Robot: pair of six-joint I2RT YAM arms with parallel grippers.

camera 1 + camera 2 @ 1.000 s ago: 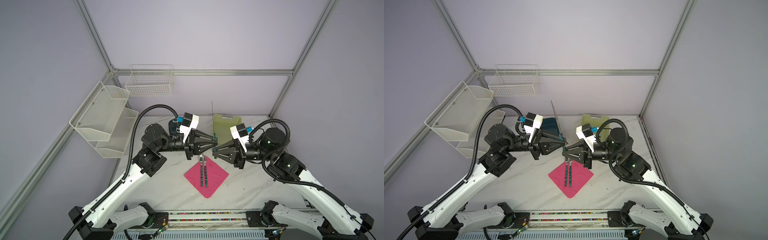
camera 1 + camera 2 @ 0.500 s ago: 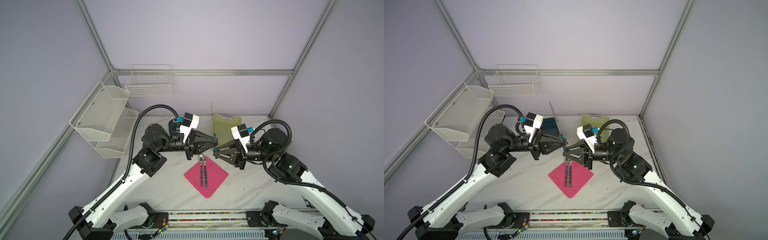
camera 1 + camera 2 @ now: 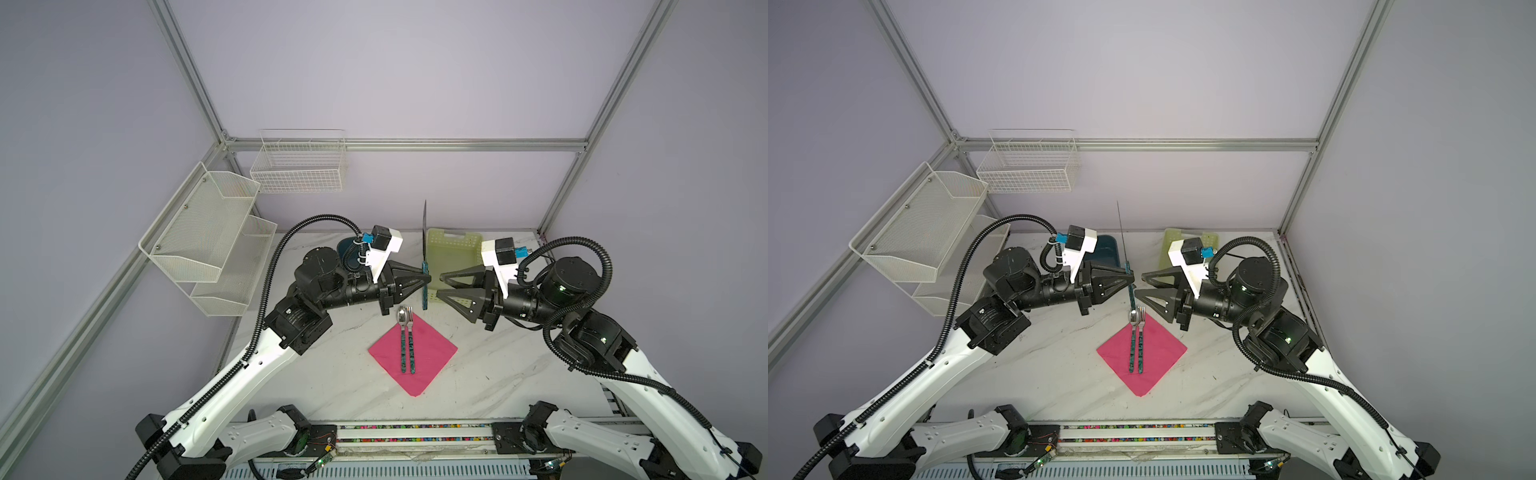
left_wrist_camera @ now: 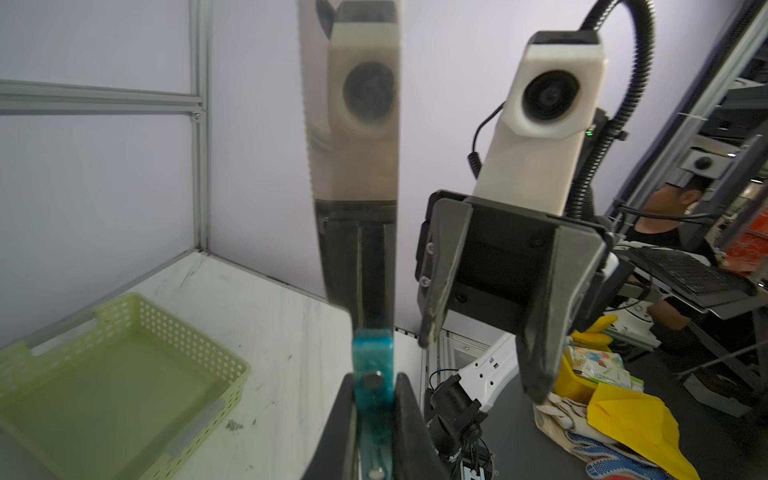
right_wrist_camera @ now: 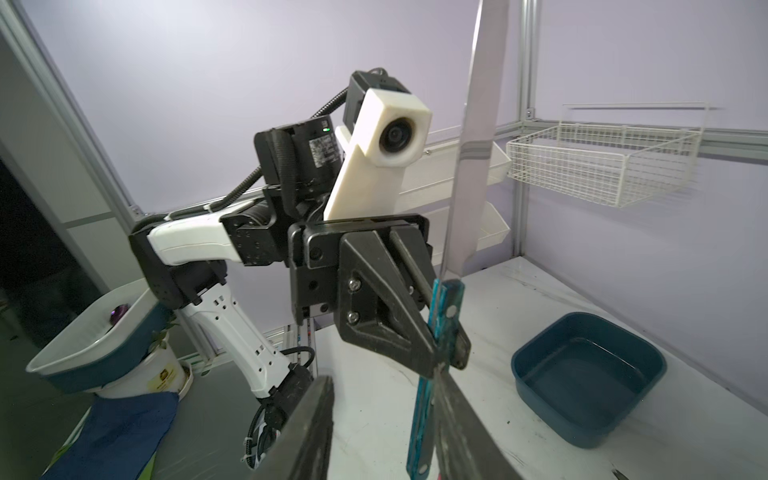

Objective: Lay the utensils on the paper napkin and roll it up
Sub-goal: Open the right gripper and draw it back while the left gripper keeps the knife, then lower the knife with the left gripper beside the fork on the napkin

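Note:
The pink paper napkin (image 3: pixel 432 353) (image 3: pixel 1158 349) lies as a diamond on the marble table. On it, side by side, lie the spoon (image 3: pixel 402 332) (image 3: pixel 1133 332) and the fork (image 3: pixel 411 332) (image 3: pixel 1141 332), heads toward the back. The knife (image 3: pixel 424 291) (image 3: pixel 1131 291) (image 4: pixel 357 166) (image 5: pixel 473 166) stands upright in the air above their heads, blade up. My left gripper (image 3: pixel 423 279) (image 3: pixel 1130 277) (image 4: pixel 374 382) (image 5: pixel 446 357) is shut on its teal handle. My right gripper (image 3: pixel 441 285) (image 3: pixel 1140 286) (image 4: pixel 480 365) (image 5: pixel 380 380) faces it from the right, open, with the handle close beside one finger.
A pale green basket (image 3: pixel 453 249) (image 3: pixel 1210 239) (image 4: pixel 174 316) stands at the back behind the grippers. A teal tub (image 3: pixel 1104 249) (image 5: pixel 582 374) sits at the back left. White mesh shelves (image 3: pixel 208 237) and a wire basket (image 3: pixel 299 166) hang on the walls.
My right gripper's jaws have spread apart off the knife handle and drawn slightly right. The left gripper keeps the knife upright in the same place.

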